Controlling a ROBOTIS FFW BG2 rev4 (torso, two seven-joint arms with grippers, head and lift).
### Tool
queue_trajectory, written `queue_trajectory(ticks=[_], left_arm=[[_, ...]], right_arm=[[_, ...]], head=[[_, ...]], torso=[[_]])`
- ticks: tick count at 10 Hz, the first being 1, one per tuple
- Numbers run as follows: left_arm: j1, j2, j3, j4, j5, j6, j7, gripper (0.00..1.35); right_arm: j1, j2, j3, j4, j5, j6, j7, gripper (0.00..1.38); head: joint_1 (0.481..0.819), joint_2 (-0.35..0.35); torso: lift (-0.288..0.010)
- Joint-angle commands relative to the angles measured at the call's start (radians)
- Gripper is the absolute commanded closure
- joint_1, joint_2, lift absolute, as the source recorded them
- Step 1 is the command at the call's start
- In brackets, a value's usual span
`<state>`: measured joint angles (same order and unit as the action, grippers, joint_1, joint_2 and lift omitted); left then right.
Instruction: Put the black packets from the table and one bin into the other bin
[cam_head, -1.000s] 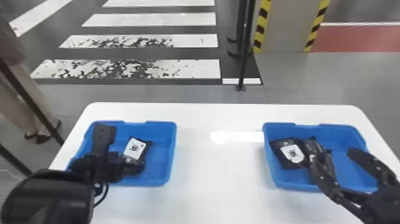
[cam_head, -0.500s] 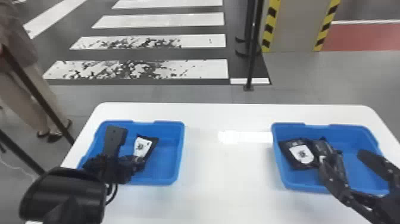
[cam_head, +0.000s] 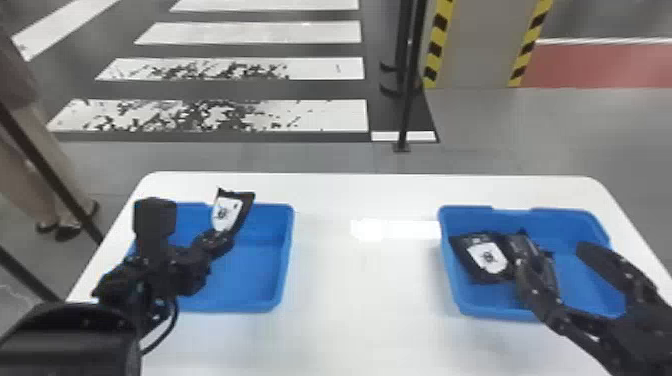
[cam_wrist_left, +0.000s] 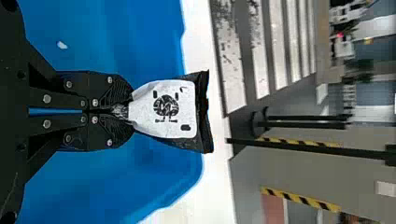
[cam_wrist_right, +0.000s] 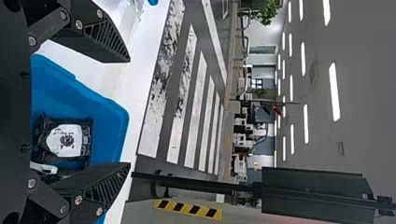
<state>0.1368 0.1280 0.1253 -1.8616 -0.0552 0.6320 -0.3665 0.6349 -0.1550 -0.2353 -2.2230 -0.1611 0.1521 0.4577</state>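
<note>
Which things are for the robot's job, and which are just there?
For the job:
black packet with a white label, in the left gripper
left blue plastic bin
right blue plastic bin, with black packets inside
open right gripper
white table

Just there:
thin black post
white floor stripes
grey pillar with yellow-and-black edges

Head view faces down across table (cam_head: 325, 290); wrist views nearer, crosswalk (cam_head: 330, 114) shared.

Before me on the table (cam_head: 325, 285), the left bin (cam_head: 286, 250) and right bin (cam_head: 492, 312) sit apart. My left gripper (cam_head: 221, 241) has 1 packet (cam_head: 227, 212) above the left bin; another packet (cam_head: 487, 258) lies in the right bin.
</note>
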Motion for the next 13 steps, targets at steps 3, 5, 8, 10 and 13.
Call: queue_trajectory(ticks=[3,5,8,10,13], left_arm=[[0.175,-0.044,0.022,-0.194,0.185,-0.271,0.026,1.21],[0.249,-0.059,-0.03,-0.214,0.267,-0.342,0.024,1.21],[0.251,-0.025,-0.185,-0.214,0.334,-0.401,0.018,1.21],[0.229,-0.004,-0.259,-0.214,0.36,-0.414,0.015,1.21],[0.207,0.027,-0.361,-0.214,0.398,-0.433,0.012,1.21]], right_arm=[[-0.073,-0.015,0.044,-0.044,-0.058,0.032,0.013,0.25],[-0.156,-0.034,0.112,-0.051,-0.126,0.113,0.013,0.25],[-0.333,-0.064,0.231,-0.051,-0.202,0.245,0.029,0.25],[-0.441,-0.075,0.319,-0.014,-0.242,0.299,0.032,0.25],[-0.561,-0.09,0.419,0.082,-0.258,0.361,0.032,0.25]], head=[[0.695,0.028],[0.695,0.029],[0.695,0.016],[0.695,0.011],[0.695,0.018]], torso=[[-0.11],[-0.11],[-0.11],[-0.11],[-0.11]])
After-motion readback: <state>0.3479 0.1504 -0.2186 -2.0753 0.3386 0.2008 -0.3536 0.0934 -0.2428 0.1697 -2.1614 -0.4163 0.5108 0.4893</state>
